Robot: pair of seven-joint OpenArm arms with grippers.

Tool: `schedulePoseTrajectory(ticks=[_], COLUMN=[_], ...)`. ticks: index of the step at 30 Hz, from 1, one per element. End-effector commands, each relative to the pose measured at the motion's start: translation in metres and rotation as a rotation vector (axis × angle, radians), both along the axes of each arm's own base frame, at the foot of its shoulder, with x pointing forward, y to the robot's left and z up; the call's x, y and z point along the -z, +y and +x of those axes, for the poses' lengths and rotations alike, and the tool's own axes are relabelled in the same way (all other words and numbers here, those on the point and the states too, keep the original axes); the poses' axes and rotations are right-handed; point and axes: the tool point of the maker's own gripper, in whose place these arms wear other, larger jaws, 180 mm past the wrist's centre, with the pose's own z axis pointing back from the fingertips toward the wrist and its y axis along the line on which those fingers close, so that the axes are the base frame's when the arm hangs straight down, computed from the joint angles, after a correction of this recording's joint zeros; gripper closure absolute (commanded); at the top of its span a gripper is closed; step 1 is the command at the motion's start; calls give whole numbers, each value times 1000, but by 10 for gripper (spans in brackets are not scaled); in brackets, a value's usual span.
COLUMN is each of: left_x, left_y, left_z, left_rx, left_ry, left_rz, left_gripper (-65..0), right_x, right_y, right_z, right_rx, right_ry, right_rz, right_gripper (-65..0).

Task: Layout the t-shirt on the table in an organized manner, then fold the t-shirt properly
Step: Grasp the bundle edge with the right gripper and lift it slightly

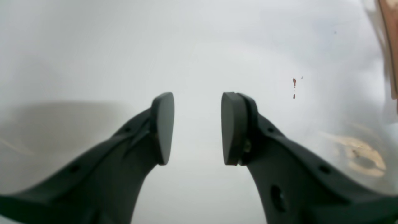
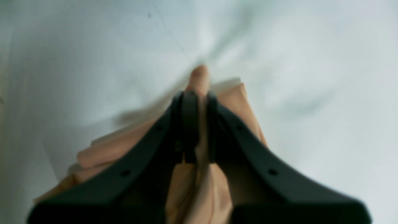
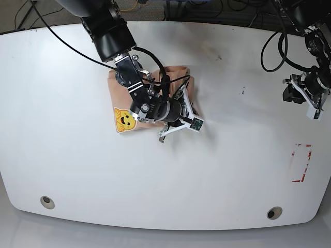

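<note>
My right gripper (image 2: 199,102) is pinched tight on a fold of the peach t-shirt (image 2: 236,102), bunched on the white table (image 3: 67,155). My left gripper (image 1: 197,127) hangs half-open over bare tabletop, holding nothing.

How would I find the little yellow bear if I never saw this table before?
Start at the big white table, then find the crumpled peach t-shirt under the black arm near the middle. The yellow bear smiles on the shirt's edge, the only bright yellow thing there.
</note>
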Motion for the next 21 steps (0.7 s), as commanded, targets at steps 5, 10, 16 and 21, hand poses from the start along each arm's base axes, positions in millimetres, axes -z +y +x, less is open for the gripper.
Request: schedulePoseTrajectory(ticks=[5,10,16,21], left_x=[-15,-15,-12,-18], left_y=[4,4,-5,-6], left_z=[9,9,12,19], left_rx=[4,6,40,41], left_ry=[-54,-53,-42,-64], left_rz=[12,12,11,10], left_gripper=[-239,-239,-239,-239], right_x=[-47,-62,-66,-67], right_y=[-8,-15,-15,-14], right_z=[28,38,42,43], right_rx=[55,76,75,74], right_ry=[-114,-148,-159,-160], right_rz=[43,40,33,33], right_gripper=[-6,-6,-6,-6])
